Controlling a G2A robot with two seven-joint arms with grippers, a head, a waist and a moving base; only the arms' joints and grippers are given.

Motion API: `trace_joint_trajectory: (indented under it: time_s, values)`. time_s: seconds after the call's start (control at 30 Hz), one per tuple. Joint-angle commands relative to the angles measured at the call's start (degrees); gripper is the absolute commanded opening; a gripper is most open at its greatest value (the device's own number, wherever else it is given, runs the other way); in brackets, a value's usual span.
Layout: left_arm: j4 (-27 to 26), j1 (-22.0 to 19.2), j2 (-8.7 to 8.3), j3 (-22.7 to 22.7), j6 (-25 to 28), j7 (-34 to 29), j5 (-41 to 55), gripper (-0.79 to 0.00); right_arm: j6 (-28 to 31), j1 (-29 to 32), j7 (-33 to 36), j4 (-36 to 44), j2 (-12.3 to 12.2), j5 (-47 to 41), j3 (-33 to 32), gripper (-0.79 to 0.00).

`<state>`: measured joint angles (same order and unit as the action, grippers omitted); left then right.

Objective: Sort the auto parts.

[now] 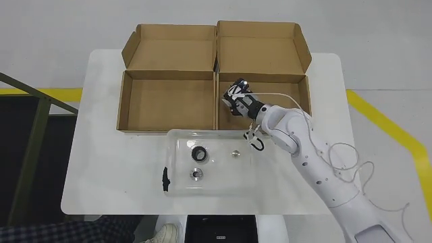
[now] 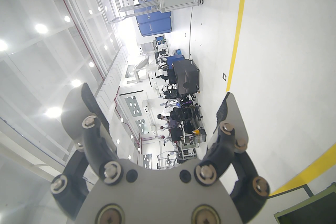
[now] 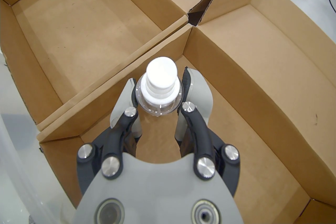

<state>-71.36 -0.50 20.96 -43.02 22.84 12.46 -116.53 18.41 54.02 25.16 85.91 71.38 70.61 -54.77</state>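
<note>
- The right arm's jaws are pinching a stepped white plastic part [image 3: 160, 78] by its clear flange [image 3: 157, 107].
- They are hanging inside an open cardboard box [image 3: 262, 78], near the wall it shares with the neighbouring box [image 3: 78, 25].
- The drop-off seems to be the step in hand; next, the jaws are needing only to part and lift clear.
- The left arm's jaws are gaping wide, empty, away from that box.
- Beside the box, on the desk [image 1: 101, 148], a clear tray [image 1: 174, 142] is holding a black ring [image 1: 199, 154] and small metal pieces [image 1: 235, 152].

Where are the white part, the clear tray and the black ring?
white part [image 3: 160, 72]: right wrist view, on its top cap.
clear tray [image 1: 219, 170]: top view, on its bare floor.
black ring [image 1: 195, 154]: top view, on its left side.
</note>
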Motion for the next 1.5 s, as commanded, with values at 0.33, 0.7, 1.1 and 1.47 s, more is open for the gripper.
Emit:
trace_joint_trajectory:
  time_s: [0.33, 0.7, 1.1, 1.47]
  values:
    - [0.00, 0.00, 0.00, 0.00, 0.00, 0.00, 0.00, 0.000, 1.60, 4.42, 1.63, 9.64, -1.24, 2.06, -4.92, 0.000]
    - [0.00, 0.00, 0.00, 0.00, 0.00, 0.00, 0.00, 0.000, 9.14, 15.20, 7.11, 28.95, -3.64, 4.16, -11.86, 0.000]
    - [0.00, 0.00, 0.00, 0.00, 0.00, 0.00, 0.00, 0.000, 16.61, 29.46, 4.00, 38.21, -5.61, 10.02, -14.33, 0.000]
    - [0.00, 0.00, 0.00, 0.00, 0.00, 0.00, 0.00, 0.000, 19.91, 32.83, 6.34, 38.25, -6.44, 17.91, -11.99, 0.000]
